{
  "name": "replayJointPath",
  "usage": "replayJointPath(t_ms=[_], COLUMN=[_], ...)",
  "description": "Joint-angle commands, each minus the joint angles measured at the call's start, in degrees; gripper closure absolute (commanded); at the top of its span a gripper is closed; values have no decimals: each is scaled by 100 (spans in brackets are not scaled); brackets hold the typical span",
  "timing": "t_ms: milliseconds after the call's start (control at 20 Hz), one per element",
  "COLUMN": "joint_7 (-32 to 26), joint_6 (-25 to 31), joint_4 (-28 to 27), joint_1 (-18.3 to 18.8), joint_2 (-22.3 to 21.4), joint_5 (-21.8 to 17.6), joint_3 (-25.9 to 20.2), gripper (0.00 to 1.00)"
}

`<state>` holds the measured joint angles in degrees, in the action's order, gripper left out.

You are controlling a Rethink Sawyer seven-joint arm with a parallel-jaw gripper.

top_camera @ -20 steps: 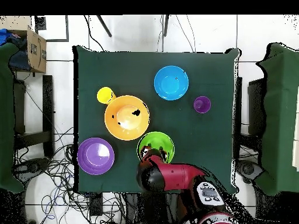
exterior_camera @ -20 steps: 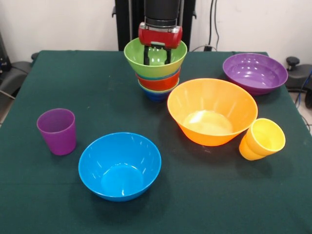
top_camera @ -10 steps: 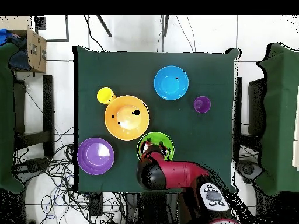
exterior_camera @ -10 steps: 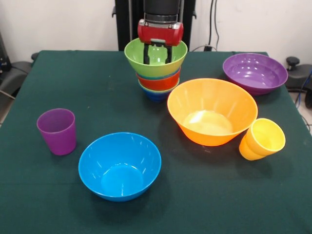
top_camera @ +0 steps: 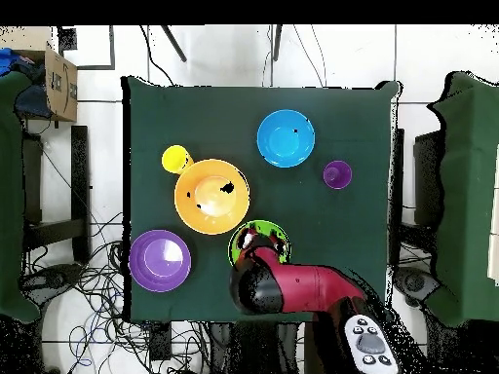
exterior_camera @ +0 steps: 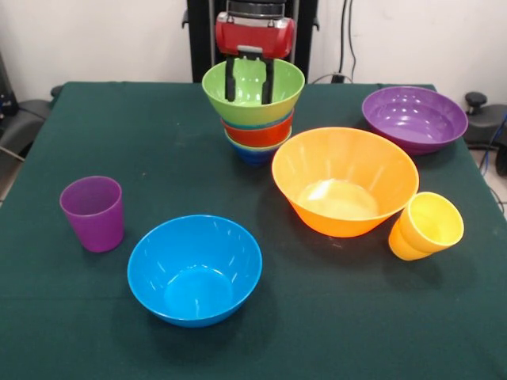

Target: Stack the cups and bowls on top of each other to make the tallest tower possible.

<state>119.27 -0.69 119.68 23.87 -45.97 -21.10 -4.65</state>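
The tower (exterior_camera: 255, 119) stands at the far middle of the table: a dark blue bowl lowest, a red-orange bowl (exterior_camera: 257, 133) above it, a large green bowl (exterior_camera: 279, 96) on top. My gripper (exterior_camera: 248, 99) hangs open, its black fingers (exterior_camera: 230, 82) reaching down inside the green bowl and holding nothing. Loose on the cloth are a large orange bowl (exterior_camera: 344, 180), a large blue bowl (exterior_camera: 194, 269), a wide purple bowl (exterior_camera: 414, 119), a purple cup (exterior_camera: 93, 213) and a yellow cup (exterior_camera: 426, 226). In the overhead view the arm covers part of the green bowl (top_camera: 255, 236).
Dark green cloth covers the table (exterior_camera: 119, 134). The orange bowl stands close to the tower's right side in the front view. A cardboard box (top_camera: 57, 83) sits off the table's corner and cables lie on the floor around it.
My gripper has risen a little, its fingers still inside the green bowl, and still apart. The green bowl stays on the tower. Nothing else has moved.
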Motion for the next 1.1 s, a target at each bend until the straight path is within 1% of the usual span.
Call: replayJointPath(t_ms=[50, 250, 700, 950, 1100], joint_7=[273, 237, -35, -115, -134], joint_6=[970, 1243, 2097, 2433, 2638], joint_4=[323, 393, 320, 135, -113], joint_1=[158, 240, 405, 406, 343], joint_2=[-351, -558, -1022, -1098, -1042], joint_5=[227, 323, 753, 903, 954], joint_3=[-785, -937, -1335, -1434, -1455], gripper=[0, 0, 0, 0, 0])
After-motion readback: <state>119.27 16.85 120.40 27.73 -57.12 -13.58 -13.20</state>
